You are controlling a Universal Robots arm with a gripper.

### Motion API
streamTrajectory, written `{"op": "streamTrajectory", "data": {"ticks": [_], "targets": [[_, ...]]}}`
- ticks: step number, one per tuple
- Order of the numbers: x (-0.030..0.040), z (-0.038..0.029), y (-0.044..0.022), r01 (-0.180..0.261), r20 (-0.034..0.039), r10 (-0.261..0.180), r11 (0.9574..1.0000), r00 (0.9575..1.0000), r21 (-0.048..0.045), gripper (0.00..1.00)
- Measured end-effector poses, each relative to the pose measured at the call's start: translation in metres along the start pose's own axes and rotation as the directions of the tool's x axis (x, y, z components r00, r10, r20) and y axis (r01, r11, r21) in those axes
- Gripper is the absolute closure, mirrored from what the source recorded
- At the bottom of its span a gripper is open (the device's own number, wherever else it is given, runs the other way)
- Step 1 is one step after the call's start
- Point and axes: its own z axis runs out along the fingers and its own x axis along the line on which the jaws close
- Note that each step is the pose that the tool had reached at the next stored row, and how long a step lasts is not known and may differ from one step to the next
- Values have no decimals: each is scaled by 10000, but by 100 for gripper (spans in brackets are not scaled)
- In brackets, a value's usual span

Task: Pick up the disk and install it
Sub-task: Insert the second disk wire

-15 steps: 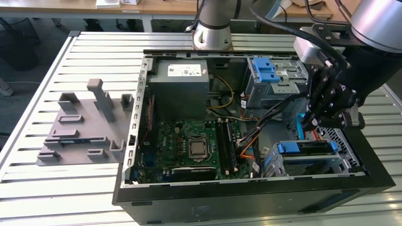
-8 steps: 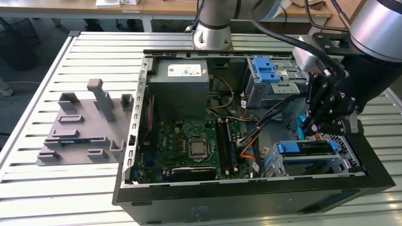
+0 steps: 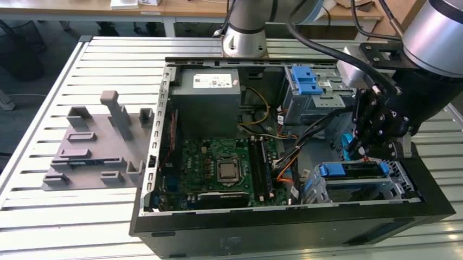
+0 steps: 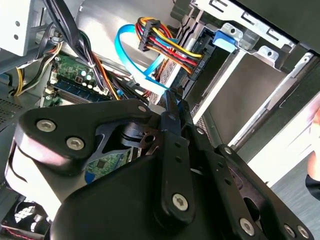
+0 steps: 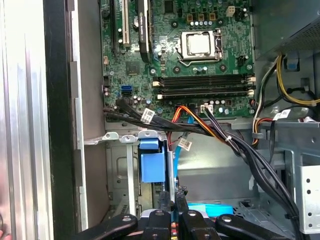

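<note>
At the exterior view's left, a grey moulded fixture [image 3: 94, 143] is seen lying on the slatted metal desk [image 3: 43, 216], well apart from the work. Beside it stands the opened computer case [image 3: 289, 227], in which the grey power-supply box [image 3: 210, 92] and the green motherboard [image 3: 224, 168] are laid out. Further towards the exterior view's right, a grey metal cage with a blue latch [image 3: 307, 81] is fixed at the far wall. Past it, the gripper [image 3: 365, 156] is held low inside the case, just beside the near drive bay [image 3: 361, 181], on its far side. In both wrist views the gripper [image 5: 173, 196] [image 4: 172, 102] is shown with its fingers drawn together, tips almost touching. Whether anything thin is pinched between them cannot be told. The disk [image 5: 210, 209] is judged to be the flat piece with a blue frame edge seen in the first wrist view, just beside the gripper's linkage in the bay area. Disk and gripper are thus close together, with the disk off to one side of the fingers rather than below them. Its visible blue edge is seen running along the same line as the two fingers, but its full long axis is hidden. A bundle of coloured cables [image 4: 165, 42] and a light-blue cable [image 4: 132, 57] are seen close by the fingertips
</note>
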Motion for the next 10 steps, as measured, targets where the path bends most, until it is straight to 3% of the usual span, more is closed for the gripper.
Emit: {"op": "streamTrajectory", "data": {"ticks": [10], "targets": [[71, 64, -11, -141, 2, 141, 9999, 9999, 0, 84]]}}
